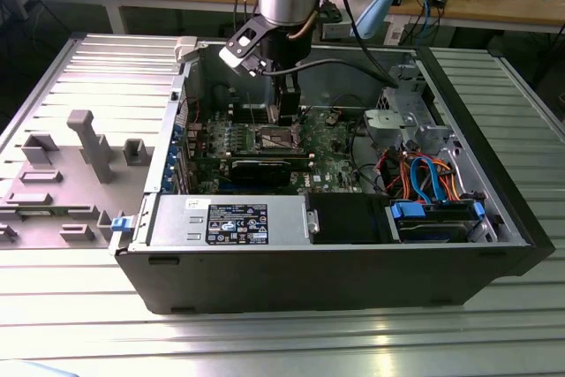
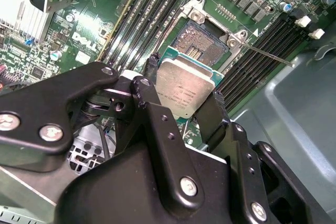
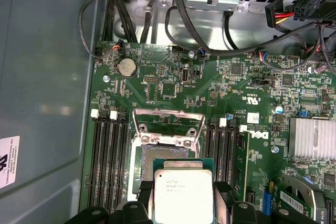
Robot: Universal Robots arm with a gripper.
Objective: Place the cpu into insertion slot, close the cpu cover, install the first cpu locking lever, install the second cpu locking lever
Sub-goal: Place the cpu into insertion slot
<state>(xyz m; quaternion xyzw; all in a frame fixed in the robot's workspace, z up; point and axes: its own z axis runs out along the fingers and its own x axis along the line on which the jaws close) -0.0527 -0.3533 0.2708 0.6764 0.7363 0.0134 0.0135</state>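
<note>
Silver cpu [image 2: 186, 87]: your gripper [image 2: 181, 94] is clamping it flat by two opposite edges.
slot [image 2: 202, 43]: it is lying bare under and just beyond the cpu, with its edges running roughly parallel to the cpu's.
cover [image 3: 167, 113]: it is standing open behind the slot and is blocking nothing.
lever [image 2: 268, 56]: it is sticking out sideways, clear of the slot.
memory rails [image 3: 107, 150]: they are flanking the slot on both sides.
</note>
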